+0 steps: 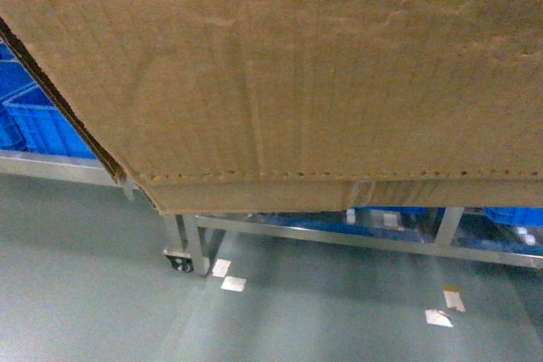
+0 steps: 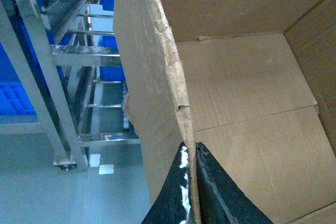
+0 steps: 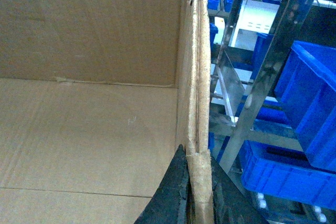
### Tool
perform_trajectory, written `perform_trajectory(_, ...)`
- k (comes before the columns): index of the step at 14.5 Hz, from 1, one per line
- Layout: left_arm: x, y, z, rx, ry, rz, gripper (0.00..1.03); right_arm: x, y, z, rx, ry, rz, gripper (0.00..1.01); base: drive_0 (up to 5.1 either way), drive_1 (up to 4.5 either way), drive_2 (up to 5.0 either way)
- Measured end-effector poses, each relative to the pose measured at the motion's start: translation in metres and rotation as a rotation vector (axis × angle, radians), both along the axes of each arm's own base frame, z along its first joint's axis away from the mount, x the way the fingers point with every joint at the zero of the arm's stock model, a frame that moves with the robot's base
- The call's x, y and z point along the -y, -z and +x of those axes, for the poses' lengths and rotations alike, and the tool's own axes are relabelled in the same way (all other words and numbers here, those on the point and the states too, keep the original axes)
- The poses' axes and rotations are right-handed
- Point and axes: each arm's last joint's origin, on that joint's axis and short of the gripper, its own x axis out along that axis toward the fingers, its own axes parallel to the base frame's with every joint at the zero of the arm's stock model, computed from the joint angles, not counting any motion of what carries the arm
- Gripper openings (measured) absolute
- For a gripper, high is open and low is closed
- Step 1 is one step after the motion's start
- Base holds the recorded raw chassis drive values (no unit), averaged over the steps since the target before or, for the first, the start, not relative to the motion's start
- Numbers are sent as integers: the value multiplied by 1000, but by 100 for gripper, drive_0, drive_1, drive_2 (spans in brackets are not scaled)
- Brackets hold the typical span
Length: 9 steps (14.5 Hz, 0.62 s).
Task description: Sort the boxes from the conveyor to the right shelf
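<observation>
A big brown cardboard box [image 1: 280, 74] fills most of the head view, held up in the air with its dotted perforation line low on the near face. My left gripper [image 2: 189, 182] is shut on the box's left wall [image 2: 152, 93], one black finger on each side of the ragged edge. My right gripper [image 3: 198, 182] is shut on the box's right wall [image 3: 194, 77] the same way. Both wrist views look down into the empty box. The grey metal shelf [image 1: 339, 235] stands right behind and below the box. The conveyor is out of view.
Blue plastic bins [image 1: 38, 112] sit on the shelf at the left and others [image 3: 310, 103] on the right. Shelf uprights [image 2: 31, 72] and a castor foot [image 1: 180, 262] stand near the box's left side. The floor [image 1: 102, 294] is grey-green with white tape marks.
</observation>
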Motion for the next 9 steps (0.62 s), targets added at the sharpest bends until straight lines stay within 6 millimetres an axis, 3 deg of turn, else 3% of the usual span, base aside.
perform_trajectory(4,-2,0,0,-1,-6,0,2,-2,0,0,1,-9,0,3,1,54,-52)
perform_trajectory(9,-2,-1,-1,0,-6,0,2,-2,0,-1,1,-10,1,3,-3,429,-434)
